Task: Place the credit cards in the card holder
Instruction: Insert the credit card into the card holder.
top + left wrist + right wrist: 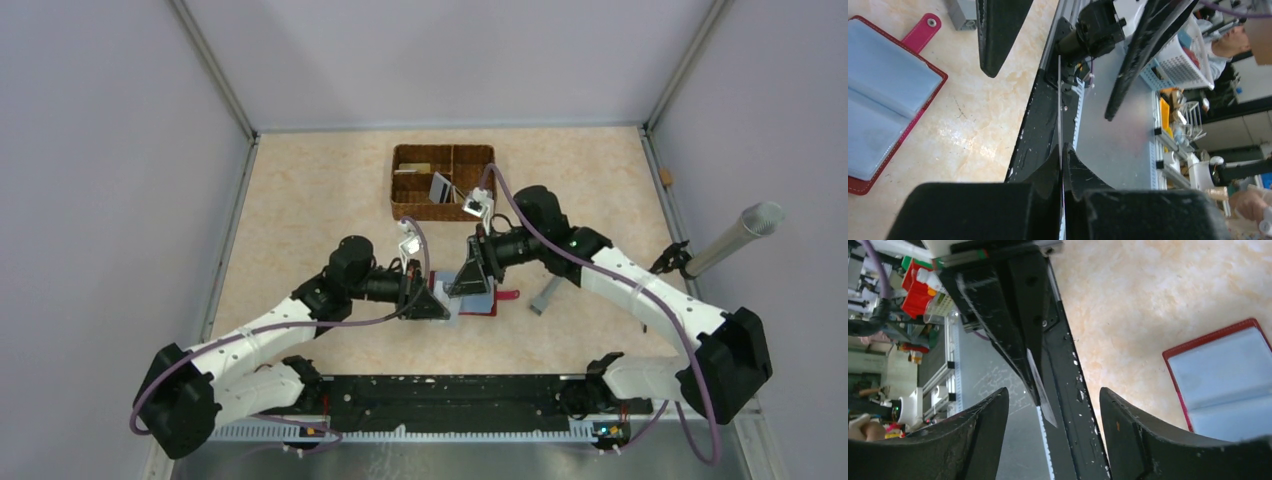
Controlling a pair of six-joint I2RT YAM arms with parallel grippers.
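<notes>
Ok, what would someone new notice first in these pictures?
Mid-table, by the open red card holder, the left hand pinches a thin card edge-on between the open fingers of the right hand. At the far side sits a wicker basket holding more cards.

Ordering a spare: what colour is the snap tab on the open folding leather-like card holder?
Pinkish-red snap tab; best in the left wrist view.
</notes>
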